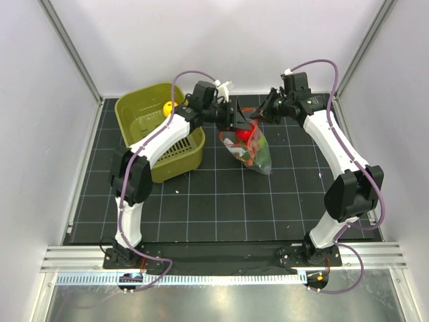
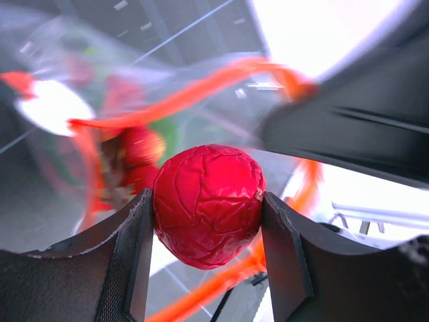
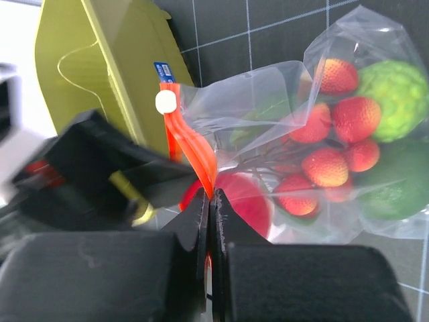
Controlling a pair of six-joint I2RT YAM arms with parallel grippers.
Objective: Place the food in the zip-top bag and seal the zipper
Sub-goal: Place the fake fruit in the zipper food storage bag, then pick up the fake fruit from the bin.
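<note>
The bag sits at the middle of the black gridded mat, just right of the green basket. Its mouth is turned toward the far side and its closed end toward the arms. The mouth end is up between the two grippers. Whether the closed end rests on the mat I cannot tell for sure.

Inside the clear plastic several small red pieces with dotted skins are bunched together. Two green fruits, one knobbly and one smooth, lie beside them at the closed end.

The left gripper is clamped on a red ball, with the wrinkled skin pressed between both fingers. The ball is right at the bag's mouth. In the left wrist view the zipper loops around behind the ball, with blurred red and green shapes deeper in. In the right wrist view the ball shows just beside the strip, next to the left gripper's dark body. Whether it has passed fully inside the mouth I cannot tell.

The right gripper has its jaws pressed together on the zipper, pinching one side of the mouth. From its fingertips the orange strip curves up to a small white dot at its end.

A yellow ball lies in the basket against its far wall, apart from the bag.
</note>
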